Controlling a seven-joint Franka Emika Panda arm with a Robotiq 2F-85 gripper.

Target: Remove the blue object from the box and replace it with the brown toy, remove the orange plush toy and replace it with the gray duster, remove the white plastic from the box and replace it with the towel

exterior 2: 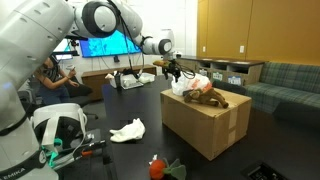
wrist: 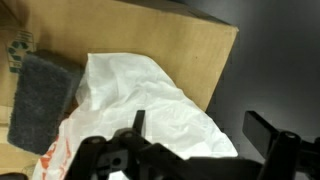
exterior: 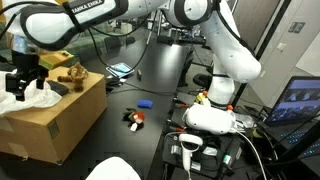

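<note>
Hovering above the white plastic, gripper released, jaws wide, nothing held, gray duster at three o'clock of the plastic on the box, brown toy atop the box too, blue object and orange plush toy on the table at box's three o'clock

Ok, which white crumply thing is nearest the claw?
The white plastic on the box, right below the open claw. The towel, also white, lies far off on the dark table.
</note>
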